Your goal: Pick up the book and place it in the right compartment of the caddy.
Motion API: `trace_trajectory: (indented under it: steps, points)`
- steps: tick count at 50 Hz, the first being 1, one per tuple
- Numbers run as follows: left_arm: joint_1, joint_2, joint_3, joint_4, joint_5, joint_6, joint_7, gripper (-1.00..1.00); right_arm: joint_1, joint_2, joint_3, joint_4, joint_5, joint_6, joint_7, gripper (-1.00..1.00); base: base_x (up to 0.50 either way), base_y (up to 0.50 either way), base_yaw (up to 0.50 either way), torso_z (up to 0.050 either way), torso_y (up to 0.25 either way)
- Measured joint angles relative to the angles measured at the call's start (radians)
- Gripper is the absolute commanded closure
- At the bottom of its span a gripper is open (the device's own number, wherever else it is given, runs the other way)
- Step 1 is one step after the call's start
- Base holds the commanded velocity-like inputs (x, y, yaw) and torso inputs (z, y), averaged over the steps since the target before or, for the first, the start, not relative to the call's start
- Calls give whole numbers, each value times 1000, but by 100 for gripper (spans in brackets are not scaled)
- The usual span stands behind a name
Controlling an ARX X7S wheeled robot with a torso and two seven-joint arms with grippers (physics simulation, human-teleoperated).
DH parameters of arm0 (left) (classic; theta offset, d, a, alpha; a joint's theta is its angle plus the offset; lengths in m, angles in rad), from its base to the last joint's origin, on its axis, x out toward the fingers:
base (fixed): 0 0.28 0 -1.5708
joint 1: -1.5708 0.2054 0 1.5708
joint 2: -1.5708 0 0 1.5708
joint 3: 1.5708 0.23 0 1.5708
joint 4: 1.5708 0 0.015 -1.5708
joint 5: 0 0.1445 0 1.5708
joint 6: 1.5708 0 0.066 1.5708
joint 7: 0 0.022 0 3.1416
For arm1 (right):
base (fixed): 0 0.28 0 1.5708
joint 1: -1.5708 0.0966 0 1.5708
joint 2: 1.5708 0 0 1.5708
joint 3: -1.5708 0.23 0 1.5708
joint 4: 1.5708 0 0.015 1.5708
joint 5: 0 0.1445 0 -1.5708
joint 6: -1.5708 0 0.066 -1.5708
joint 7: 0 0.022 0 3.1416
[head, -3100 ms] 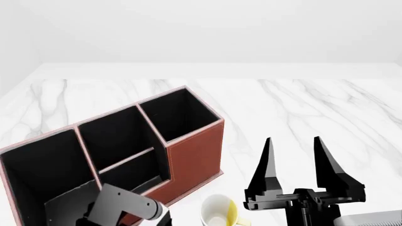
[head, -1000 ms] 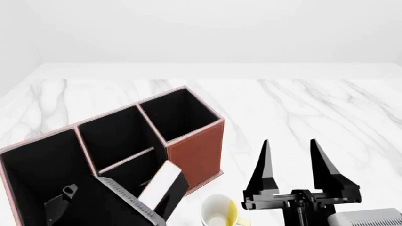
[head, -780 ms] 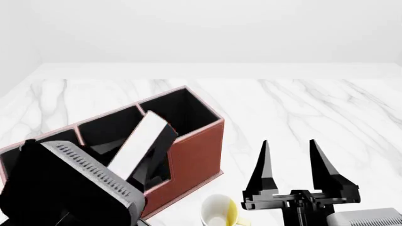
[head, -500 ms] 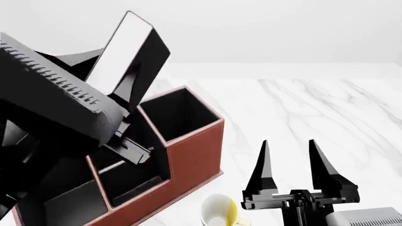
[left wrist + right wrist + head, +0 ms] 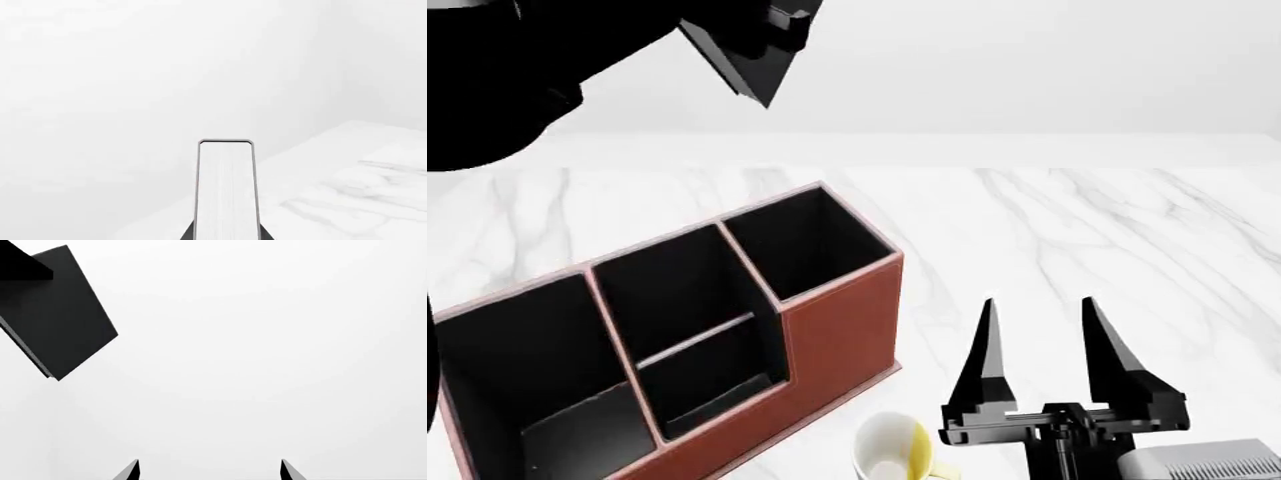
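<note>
Nearest the robot, the right gripper [image 5: 1042,345] sits idle with its jaws spread and nothing between them, apparently parked clear of the work. Just beside it stands a white-and-yellow mug [image 5: 892,452], nothing visible inside.

Beyond that, the caddy [image 5: 841,330] rests on the marble table [image 5: 1121,230]. All its black-lined bins look unfilled, including the right compartment [image 5: 807,240], the tall end bin.

Farthest up, the left gripper [image 5: 754,50] is raised high above the caddy, clamped on the book [image 5: 225,192], page edges facing its wrist camera. The height presumably allows the book to clear the tall rim before descending. The book [image 5: 63,315] hangs tilted, not yet over the target bin.
</note>
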Motion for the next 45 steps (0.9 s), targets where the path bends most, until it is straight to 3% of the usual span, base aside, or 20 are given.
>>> trace_trajectory:
  steps: [16, 28, 36, 45]
  points:
    - [-135, 205, 161, -703, 273, 152, 208, 100, 2, 5, -4, 2, 6, -2, 4, -100, 0, 0, 0, 0, 2]
    - [-177, 310, 197, -1079, 357, 252, 286, 100, 0, 9, -10, 1, 9, -6, 6, -100, 0, 0, 0, 0, 2]
    - [-189, 344, 180, -1211, 356, 285, 281, 100, -2, 11, -14, 1, 10, -8, 7, -100, 0, 0, 0, 0, 1]
    - [-162, 349, 142, -1229, 332, 289, 190, 100, -2, 13, -18, 4, 9, -10, 8, -100, 0, 0, 0, 0, 2]
